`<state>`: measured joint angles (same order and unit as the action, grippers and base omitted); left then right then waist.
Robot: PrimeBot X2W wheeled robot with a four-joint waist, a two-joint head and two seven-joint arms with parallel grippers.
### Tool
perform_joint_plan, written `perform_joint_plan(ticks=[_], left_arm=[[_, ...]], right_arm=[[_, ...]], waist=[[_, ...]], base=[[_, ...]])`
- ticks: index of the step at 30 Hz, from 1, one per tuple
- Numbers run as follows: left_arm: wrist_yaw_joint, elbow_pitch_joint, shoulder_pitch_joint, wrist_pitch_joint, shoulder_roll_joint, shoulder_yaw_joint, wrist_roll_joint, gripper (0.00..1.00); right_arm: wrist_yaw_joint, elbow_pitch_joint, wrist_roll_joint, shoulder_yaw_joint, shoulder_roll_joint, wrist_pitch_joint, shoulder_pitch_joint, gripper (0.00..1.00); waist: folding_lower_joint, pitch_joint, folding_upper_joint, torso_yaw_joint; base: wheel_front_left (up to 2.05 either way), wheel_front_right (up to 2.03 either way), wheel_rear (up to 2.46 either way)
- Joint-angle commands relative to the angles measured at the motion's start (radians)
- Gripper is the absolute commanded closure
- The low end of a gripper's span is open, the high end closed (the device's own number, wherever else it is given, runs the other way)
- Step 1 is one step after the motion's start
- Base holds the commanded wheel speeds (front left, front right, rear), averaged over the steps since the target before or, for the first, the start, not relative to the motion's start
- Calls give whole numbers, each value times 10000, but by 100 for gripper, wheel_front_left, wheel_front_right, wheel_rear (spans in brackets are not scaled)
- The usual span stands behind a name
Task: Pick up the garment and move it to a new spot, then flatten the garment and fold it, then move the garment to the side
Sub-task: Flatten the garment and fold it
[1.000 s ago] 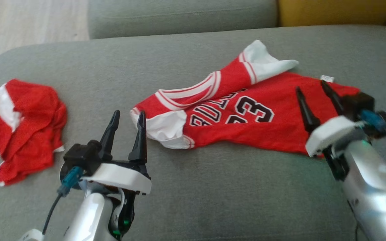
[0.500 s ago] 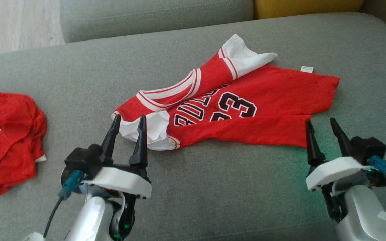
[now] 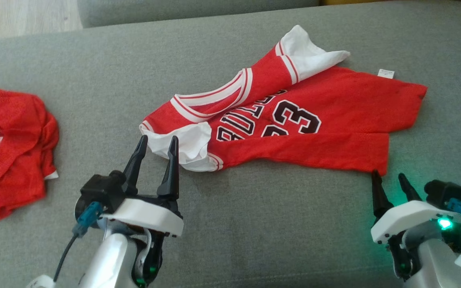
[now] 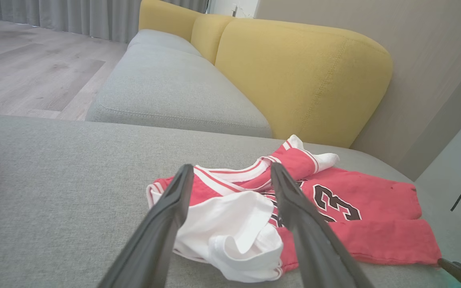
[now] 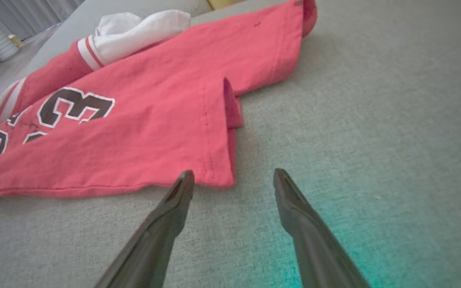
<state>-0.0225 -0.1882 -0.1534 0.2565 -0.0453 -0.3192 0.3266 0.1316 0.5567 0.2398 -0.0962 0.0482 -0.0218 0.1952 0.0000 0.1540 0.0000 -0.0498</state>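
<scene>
My head view has a second red garment [image 3: 10,148] at nine o'clock on the grey cushion [image 3: 254,224]; my left wrist view adds a yellow backrest [image 4: 294,76]. The jersey [image 3: 314,120] lies spread from centre toward two o'clock. My left gripper [image 3: 159,138] is parted and empty, framing its white sleeve [image 4: 230,228]. My right gripper [image 3: 387,174] is parted and empty just short of the hem corner [image 5: 218,176].

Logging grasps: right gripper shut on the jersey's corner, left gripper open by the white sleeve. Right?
No: the right wrist view shows the right gripper open, short of the jersey corner. The left gripper is open by the white sleeve.
</scene>
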Motion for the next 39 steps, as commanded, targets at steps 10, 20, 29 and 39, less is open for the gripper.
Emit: perform_joint_plan(ticks=[10,20,29,39], left_arm=[[41,322,-757,53,-49,239,-183,0],[61,226,-776,53,-49,390,-259,0],[-20,-890,-1299,51,-84,-85,-1050,0],[-349,-3304,-3408,-1601,-120,-1664,-2839,0]], right_arm=[[-9,634,689,532,22,-98,963,0],[-9,758,313,617,21,-209,937,100],[-9,-67,339,887,21,159,219,100],[-9,-176,656,1442,20,185,204,100]], waist=[[0,350,0,237],[0,191,0,43],[0,-21,0,-337],[0,-38,0,-484]], base=[[0,0,0],[0,0,0],[0,0,0],[0,0,0]])
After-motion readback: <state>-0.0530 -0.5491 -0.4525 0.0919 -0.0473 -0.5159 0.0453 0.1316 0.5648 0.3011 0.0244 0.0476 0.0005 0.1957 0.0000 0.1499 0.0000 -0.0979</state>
